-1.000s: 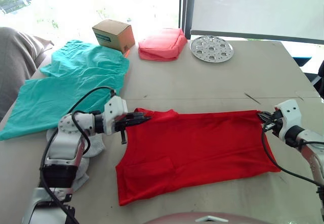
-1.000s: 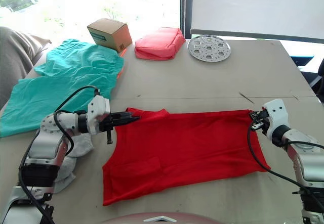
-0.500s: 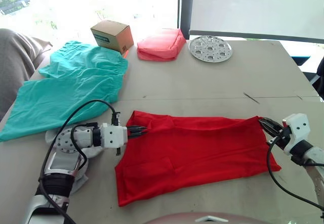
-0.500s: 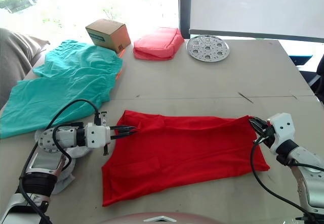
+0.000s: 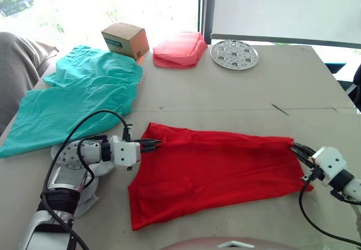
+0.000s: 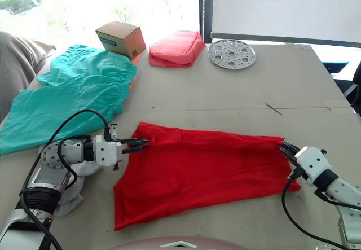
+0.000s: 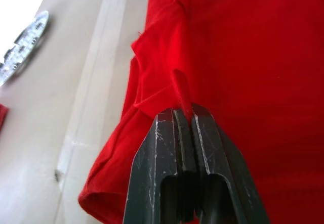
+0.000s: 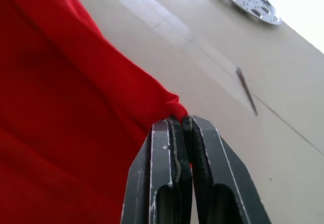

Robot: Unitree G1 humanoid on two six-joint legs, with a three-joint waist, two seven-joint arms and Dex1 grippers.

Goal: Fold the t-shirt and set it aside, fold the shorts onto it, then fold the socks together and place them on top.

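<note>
The red t-shirt (image 5: 214, 168) lies spread across the near half of the table, its far edge raised between my two grippers. My left gripper (image 5: 155, 144) is shut on the far left corner of the t-shirt (image 7: 228, 57). My right gripper (image 5: 295, 147) is shut on the far right corner of the t-shirt (image 8: 66, 107). The teal shorts (image 5: 79, 95) lie spread at the left side of the table. The grey socks (image 5: 84, 196) lie under my left arm, mostly hidden by it.
A cardboard box (image 5: 126, 39), a coral-pink pouch (image 5: 179, 49) and a round perforated metal plate (image 5: 235, 53) stand along the far edge. Grey cloth (image 5: 20, 64) shows at the far left. A seam in the table (image 5: 237, 92) crosses just beyond the shirt.
Both grippers have drawn the shirt's far edge toward me, making the shirt narrower. The right gripper moved nearer; the left one barely shifted in the last half second.
</note>
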